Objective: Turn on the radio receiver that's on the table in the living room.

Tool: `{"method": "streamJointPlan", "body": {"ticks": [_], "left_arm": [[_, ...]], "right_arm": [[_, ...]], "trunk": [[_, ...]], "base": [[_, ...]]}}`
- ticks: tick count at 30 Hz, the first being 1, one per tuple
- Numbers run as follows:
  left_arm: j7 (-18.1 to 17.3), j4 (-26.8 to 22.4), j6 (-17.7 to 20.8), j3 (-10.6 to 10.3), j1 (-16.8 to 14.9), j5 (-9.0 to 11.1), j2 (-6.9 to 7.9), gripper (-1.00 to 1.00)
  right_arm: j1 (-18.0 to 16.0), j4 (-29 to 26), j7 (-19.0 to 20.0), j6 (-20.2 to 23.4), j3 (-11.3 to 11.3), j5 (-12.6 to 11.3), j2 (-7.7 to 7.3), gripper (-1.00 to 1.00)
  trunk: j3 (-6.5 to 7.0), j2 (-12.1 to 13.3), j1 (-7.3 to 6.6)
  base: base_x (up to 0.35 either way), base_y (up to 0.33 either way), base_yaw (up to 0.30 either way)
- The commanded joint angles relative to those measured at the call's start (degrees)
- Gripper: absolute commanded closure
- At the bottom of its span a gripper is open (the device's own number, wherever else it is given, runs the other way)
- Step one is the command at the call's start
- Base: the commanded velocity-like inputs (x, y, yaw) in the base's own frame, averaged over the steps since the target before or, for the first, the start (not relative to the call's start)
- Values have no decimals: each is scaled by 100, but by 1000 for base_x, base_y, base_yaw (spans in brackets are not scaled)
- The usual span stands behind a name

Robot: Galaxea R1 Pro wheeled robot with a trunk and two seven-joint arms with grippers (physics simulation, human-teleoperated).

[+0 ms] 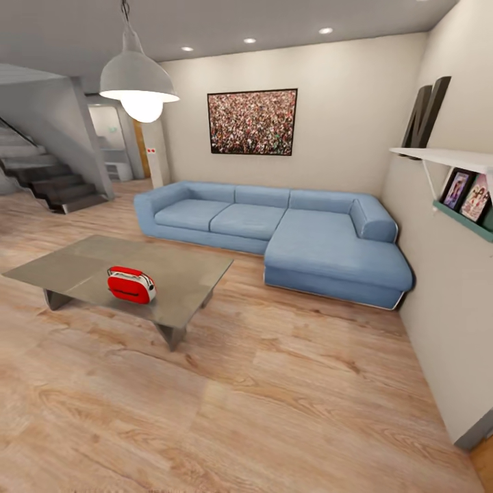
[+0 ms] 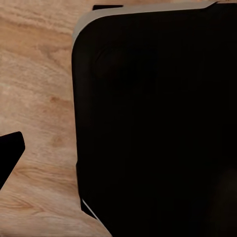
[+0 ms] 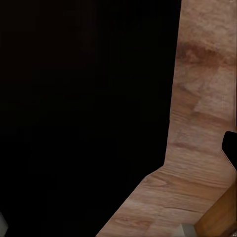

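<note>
In the head view the radio receiver [image 1: 131,284], a small red rounded box with a white band, sits near the front edge of the low grey table [image 1: 179,268], at the left of the living room. It rests on its base with its long red side towards me. In the left wrist view a dark fingertip [image 2: 10,154] juts in over the wood floor [image 2: 39,89], beside a large black body part [image 2: 158,123]. The right wrist view has a similar dark tip [image 3: 231,148] at the picture's edge, next to a black mass [image 3: 84,108]. How the jaws stand is hidden.
A blue L-shaped sofa [image 1: 287,233] runs along the back wall under a crowd photo [image 1: 253,122]. A grey pendant lamp [image 1: 139,82] hangs above the table. Stairs [image 1: 48,179] rise at far left. A wall shelf [image 1: 457,164] juts out at right. Wood floor [image 1: 274,397] spreads between me and the table.
</note>
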Motion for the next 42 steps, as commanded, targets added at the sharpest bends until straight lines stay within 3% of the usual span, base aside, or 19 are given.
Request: {"method": "streamJointPlan", "body": {"ticks": [1,42], "left_arm": [[1,0,0,0,0,-3,-4,-100],[1,0,3,11,0,3,0,-100]], "right_arm": [[0,0,-2,0,0,-2,-1,-100],[0,0,-4,0,8,8,0,-100]], "trunk": [[-3,0,0],[-133,0,0]], "base": [[0,0,270],[0,0,270]]}}
